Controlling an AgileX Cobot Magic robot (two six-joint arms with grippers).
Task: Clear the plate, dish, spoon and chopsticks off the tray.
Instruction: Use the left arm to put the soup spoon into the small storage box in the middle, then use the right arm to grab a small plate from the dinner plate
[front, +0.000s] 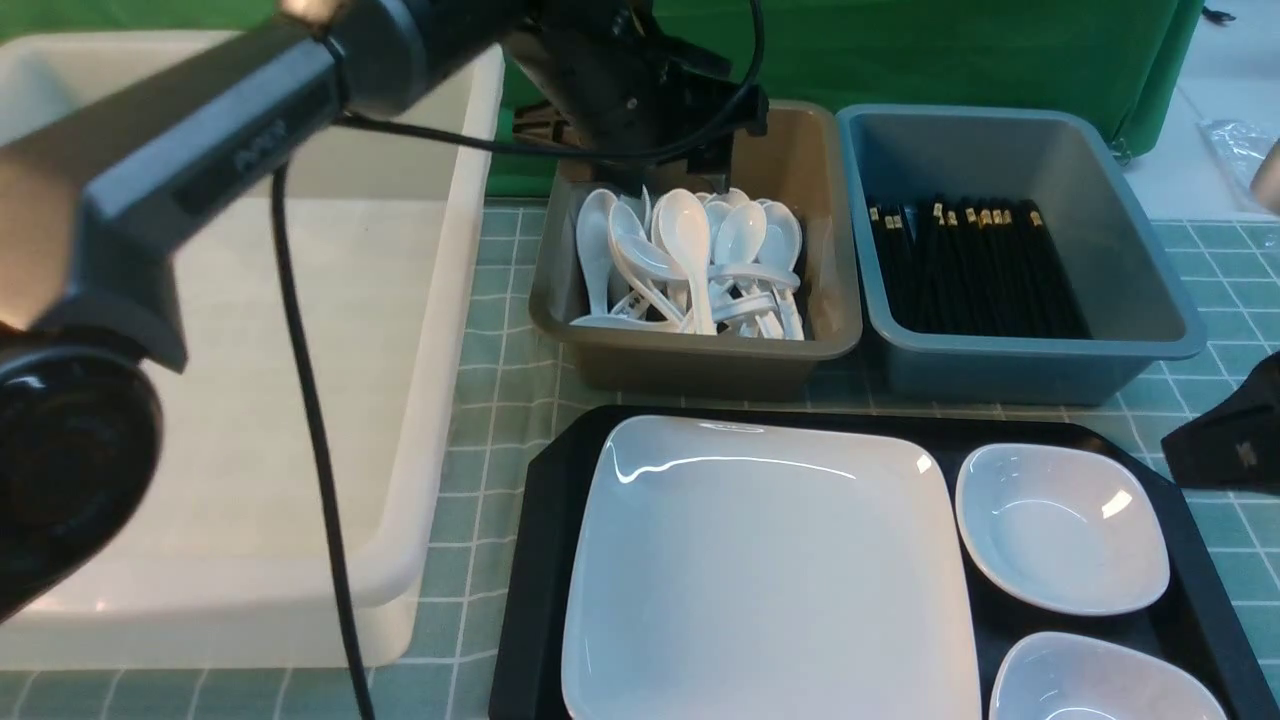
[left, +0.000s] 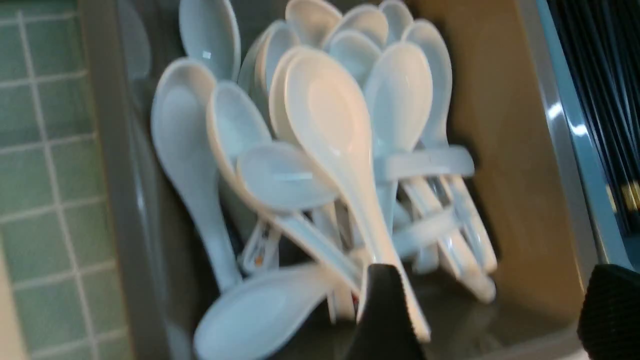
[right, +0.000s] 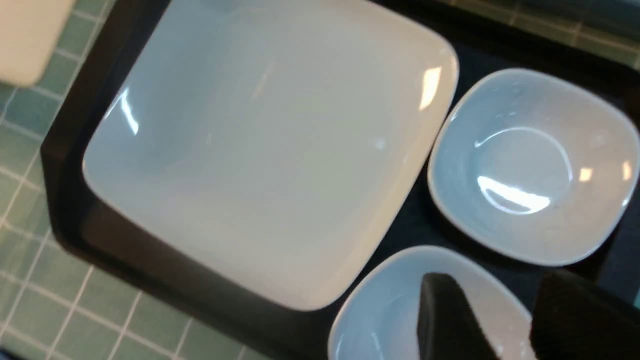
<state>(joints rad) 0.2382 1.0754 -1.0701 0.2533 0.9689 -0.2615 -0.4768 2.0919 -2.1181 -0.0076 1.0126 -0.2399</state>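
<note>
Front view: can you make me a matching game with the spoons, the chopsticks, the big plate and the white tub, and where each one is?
Things:
1 spoons
2 chopsticks
3 big plate
4 white tub

Places:
A in the blue bin
B on the black tray
C on the table, left of that tray
D in the brown bin

Pairs: 1-D, 2-A, 3-B, 4-C.

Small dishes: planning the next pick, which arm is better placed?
Right. The right gripper is open over the nearer small dish on the tray; the left gripper is off over the spoon bin.
</note>
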